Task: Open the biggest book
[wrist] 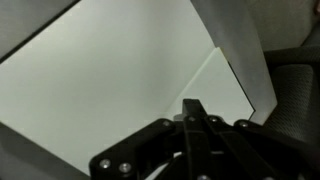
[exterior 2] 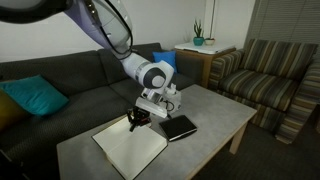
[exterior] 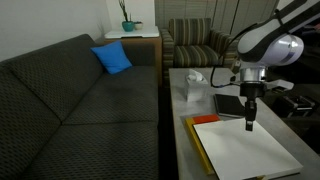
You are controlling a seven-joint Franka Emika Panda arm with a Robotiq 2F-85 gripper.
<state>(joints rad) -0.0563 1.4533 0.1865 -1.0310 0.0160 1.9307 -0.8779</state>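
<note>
The biggest book (exterior: 245,148) lies on the table in front of the sofa with a broad white page facing up and a yellow long edge on its sofa side. It also shows in an exterior view (exterior 2: 130,148) and fills the wrist view (wrist: 110,80). My gripper (exterior: 250,124) points down over the book's far edge, its tips well above the white page, as an exterior view (exterior 2: 133,122) also shows. In the wrist view the fingers (wrist: 192,110) are pressed together with nothing visible between them.
A smaller black book (exterior: 228,103) lies just beyond the big one, also in an exterior view (exterior 2: 180,128). A red-orange strip (exterior: 205,120) shows at the big book's far corner. A white object (exterior: 193,82) sits further back. The sofa (exterior: 80,100) runs alongside the table.
</note>
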